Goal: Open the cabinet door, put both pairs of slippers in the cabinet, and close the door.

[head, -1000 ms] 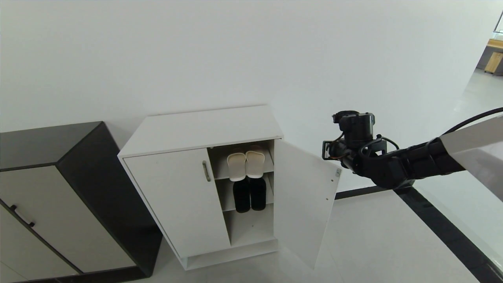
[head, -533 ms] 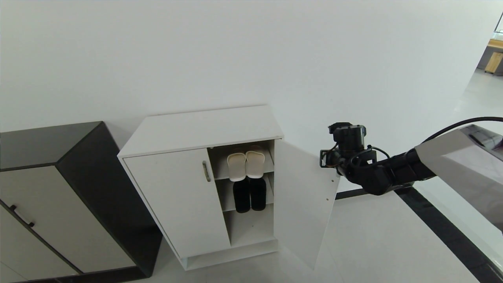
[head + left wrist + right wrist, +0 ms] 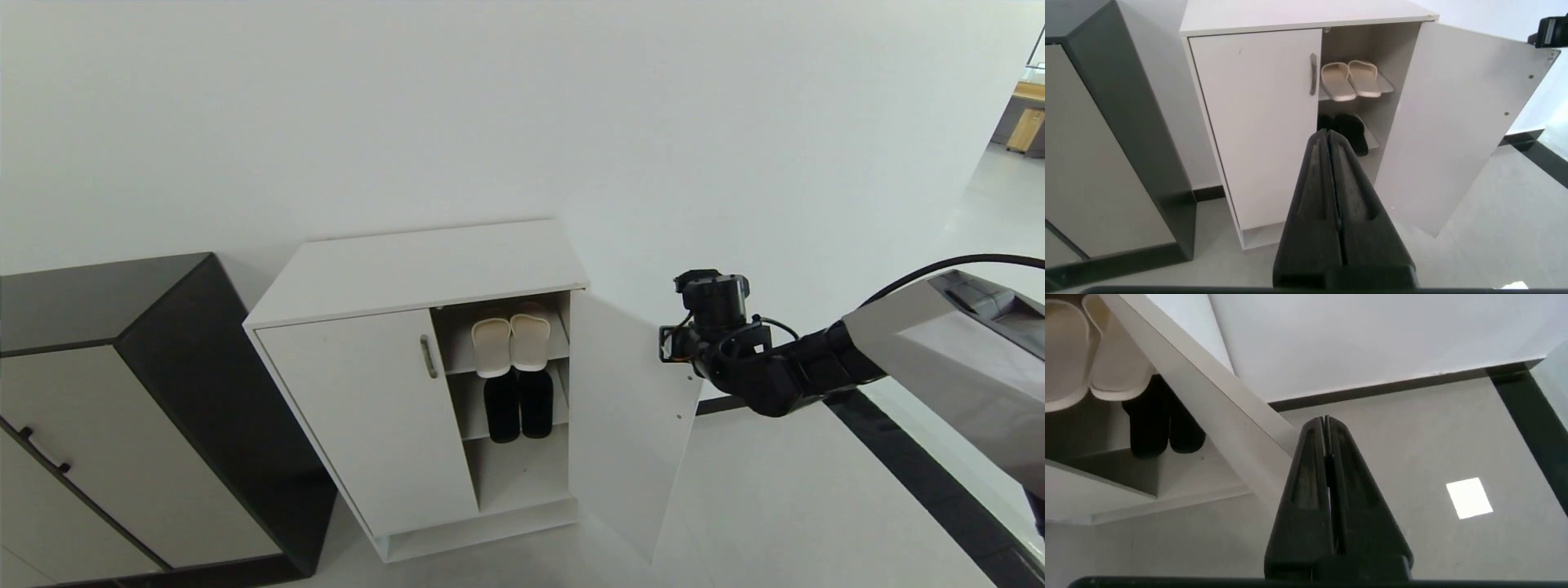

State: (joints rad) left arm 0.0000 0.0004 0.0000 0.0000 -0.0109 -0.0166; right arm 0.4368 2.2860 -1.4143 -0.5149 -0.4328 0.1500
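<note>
White wall across the upper frame; pale floor along the bottom, with a dark strip at lower right. At far left, a dark cabinet with pale fronts. At centre, the white cabinet backed against the wall, its left door shut, a slim handle at the inner edge. Right door swung wide open, just right of centre, inner face toward the camera.

Inside the open half, centre of frame: white slippers side by side on the upper shelf, seeming to hang a little over its front; black slippers side by side on the shelf below.

Right claw right of centre, at the outer side of the open door near its upper free edge; fingers pressed together, nothing between them; tip just beside the door edge, contact not clear. Left claw likewise closed and empty, facing the cabinet front, well apart from it.

Step in hand, judging by both pairs shelved and the door ajar: closing. Next move, probably: a steady push on the outer face toward frame left, following the hinge arc, tip kept off the very edge to avoid slipping past, easing near the end in case the overhanging white pair catches.
</note>
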